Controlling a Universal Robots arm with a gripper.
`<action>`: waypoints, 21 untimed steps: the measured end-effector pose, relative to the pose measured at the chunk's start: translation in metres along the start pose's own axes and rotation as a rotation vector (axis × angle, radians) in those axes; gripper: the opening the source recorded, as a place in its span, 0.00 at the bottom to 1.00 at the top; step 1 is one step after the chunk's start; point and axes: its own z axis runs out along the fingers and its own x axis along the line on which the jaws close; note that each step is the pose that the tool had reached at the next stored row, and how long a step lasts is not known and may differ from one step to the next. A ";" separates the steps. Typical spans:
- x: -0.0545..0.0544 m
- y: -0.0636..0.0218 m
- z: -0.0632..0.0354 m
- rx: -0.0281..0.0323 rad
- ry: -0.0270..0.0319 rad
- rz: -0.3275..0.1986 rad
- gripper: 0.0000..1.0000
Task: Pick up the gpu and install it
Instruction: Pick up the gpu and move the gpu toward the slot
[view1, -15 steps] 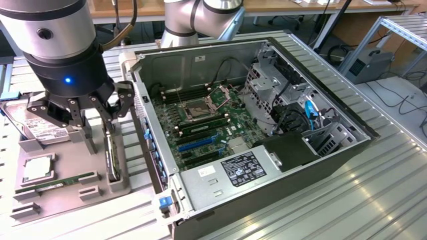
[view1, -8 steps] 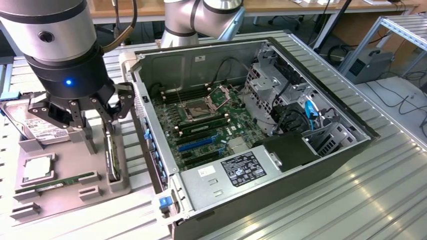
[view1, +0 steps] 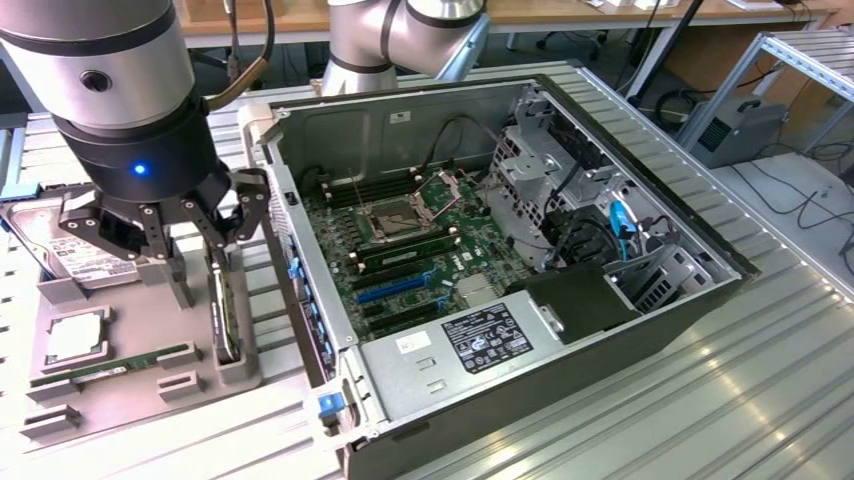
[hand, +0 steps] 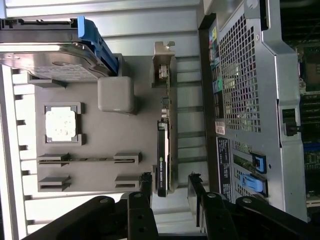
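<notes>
The gpu (hand: 165, 150) stands on its long edge in a slot of the grey parts holder (hand: 100, 140), black cooler face to one side and its silver bracket (hand: 164, 62) at the far end. In the exterior view the gpu (view1: 228, 310) sits at the holder's edge nearest the computer case. My gripper (hand: 170, 185) hovers above it, open, its black fingers (hand: 145, 186) on either side of the card's near end without touching it. Seen from outside, the gripper (view1: 180, 248) hangs just over the holder.
The open computer case (view1: 694, 290) lies to the exterior view's right of the holder, with its motherboard (view1: 414, 250) and blue slots (view1: 387, 287) exposed. The holder also carries a hard drive (hand: 50, 57), a processor chip (hand: 61, 124) and a memory stick (hand: 87, 160).
</notes>
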 end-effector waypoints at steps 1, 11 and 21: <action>0.000 0.0000 0.0004 -0.0001 -0.0001 0.000 0.42; 0.000 -0.0002 0.0042 0.0000 -0.0001 0.000 0.42; 0.000 -0.0004 0.0081 -0.0001 -0.0001 0.000 0.42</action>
